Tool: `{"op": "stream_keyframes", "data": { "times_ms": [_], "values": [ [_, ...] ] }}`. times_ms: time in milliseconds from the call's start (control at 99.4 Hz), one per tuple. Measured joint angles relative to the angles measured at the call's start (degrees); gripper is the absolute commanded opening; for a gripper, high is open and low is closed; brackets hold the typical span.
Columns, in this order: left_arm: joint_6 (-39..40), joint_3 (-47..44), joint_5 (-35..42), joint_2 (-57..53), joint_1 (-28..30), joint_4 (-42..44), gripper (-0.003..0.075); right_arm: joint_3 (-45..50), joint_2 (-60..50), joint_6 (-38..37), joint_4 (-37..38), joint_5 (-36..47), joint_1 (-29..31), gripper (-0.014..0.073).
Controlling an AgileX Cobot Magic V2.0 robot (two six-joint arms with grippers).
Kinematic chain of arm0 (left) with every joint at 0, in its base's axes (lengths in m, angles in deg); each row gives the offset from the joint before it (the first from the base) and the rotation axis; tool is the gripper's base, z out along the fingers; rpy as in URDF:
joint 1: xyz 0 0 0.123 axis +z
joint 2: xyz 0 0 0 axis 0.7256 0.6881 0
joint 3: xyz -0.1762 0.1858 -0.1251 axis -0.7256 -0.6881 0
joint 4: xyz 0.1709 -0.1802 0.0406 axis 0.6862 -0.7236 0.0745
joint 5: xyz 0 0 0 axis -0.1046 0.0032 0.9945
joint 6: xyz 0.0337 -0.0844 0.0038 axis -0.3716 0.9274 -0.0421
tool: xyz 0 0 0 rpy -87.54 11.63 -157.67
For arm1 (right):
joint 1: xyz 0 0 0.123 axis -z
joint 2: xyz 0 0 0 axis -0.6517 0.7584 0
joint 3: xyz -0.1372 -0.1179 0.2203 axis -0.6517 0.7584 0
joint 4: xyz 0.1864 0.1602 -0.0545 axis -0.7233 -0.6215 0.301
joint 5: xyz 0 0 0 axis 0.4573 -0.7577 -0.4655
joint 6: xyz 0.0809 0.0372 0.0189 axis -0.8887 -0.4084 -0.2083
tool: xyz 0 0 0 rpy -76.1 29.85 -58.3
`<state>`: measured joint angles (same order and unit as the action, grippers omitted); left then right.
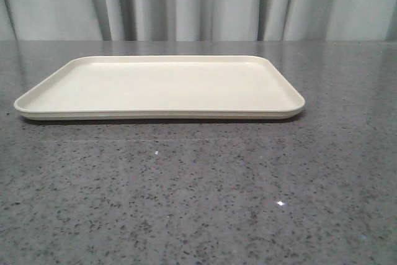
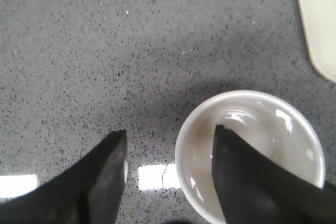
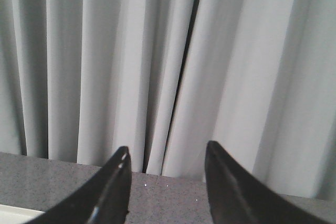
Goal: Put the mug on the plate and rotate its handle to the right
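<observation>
1. Front view: the plate (image 1: 159,87), a cream rectangular tray with rounded corners and a low raised rim, lies flat on the grey speckled surface (image 1: 198,197), toward its far edge. Nothing stands on the plate, and neither the mug nor either arm shows in this view.
2. Behind the far edge of the surface hangs a pale grey pleated curtain (image 1: 198,1).
3. Left wrist view: the left gripper (image 2: 170,148) looks down on the mug (image 2: 262,124), which stands upright on the surface, its white rim and empty, glossy inside facing the camera.
4. The left jaws are spread apart. One black finger (image 2: 252,182) reaches over the mug's opening, seemingly inside the rim; the other finger (image 2: 100,182) is outside the mug, over bare surface. The near wall of the mug lies between them, but I cannot tell whether either finger touches it.
5. The mug's handle and its printed face are not visible from this angle.
6. A rounded corner of the plate (image 2: 320,24) shows near the mug, apart from it, so the mug is on the surface beside the plate, not on it.
7. Right wrist view: the right gripper (image 3: 167,153) has its jaws spread with nothing between them, pointing at the curtain (image 3: 168,61) above the far edge of the surface. A sliver of the plate (image 3: 16,214) shows beside one finger.
</observation>
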<state>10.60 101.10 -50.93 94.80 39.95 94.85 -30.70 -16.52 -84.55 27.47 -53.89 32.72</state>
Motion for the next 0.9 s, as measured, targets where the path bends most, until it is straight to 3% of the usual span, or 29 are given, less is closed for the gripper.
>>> {"op": "stream_keyframes", "data": {
  "times_ms": [896],
  "values": [
    [0.0,-8.0,1.2,7.5,0.2,0.1,0.0367,0.0,0.0,0.0,0.0,-0.1,0.0,0.0353]
  ]
}}
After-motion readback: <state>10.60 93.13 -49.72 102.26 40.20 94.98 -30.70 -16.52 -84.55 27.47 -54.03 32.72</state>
